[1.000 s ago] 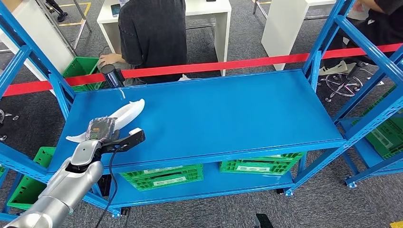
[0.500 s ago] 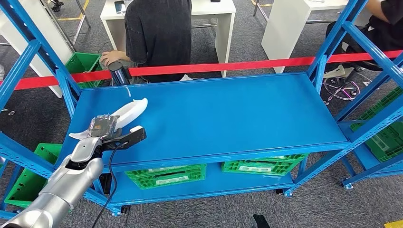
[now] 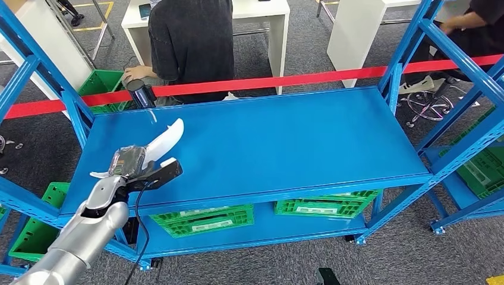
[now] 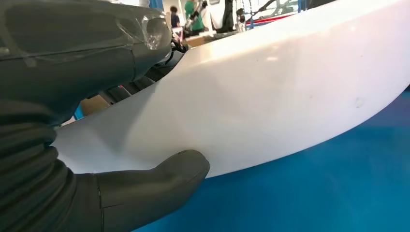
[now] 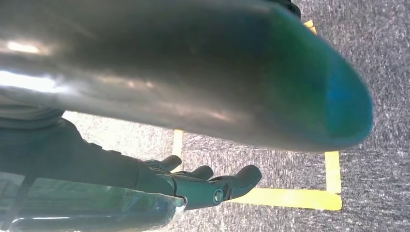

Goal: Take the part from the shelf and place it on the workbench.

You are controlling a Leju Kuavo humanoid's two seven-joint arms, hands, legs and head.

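Note:
The part [image 3: 167,137] is a long, curved white shell at the left end of the blue shelf [image 3: 285,142]. My left hand [image 3: 128,161] grips its near end, and its far tip is tilted up off the shelf top. In the left wrist view the white part [image 4: 290,82] lies between the thumb [image 4: 159,179] and the fingers above it, with blue shelf beneath. My right hand [image 5: 203,181] hangs over grey carpet with its fingers apart and nothing in them.
A red tape [image 3: 267,83] runs behind the shelf. A person in a dark shirt [image 3: 190,41] stands just beyond it, one hand on a dark cylinder [image 3: 139,94]. Green crates [image 3: 202,219] sit on the lower level. Blue uprights [image 3: 410,53] flank both ends.
The part's far tip has risen and it stands more steeply in my left hand. The camera swayed slightly and came back.

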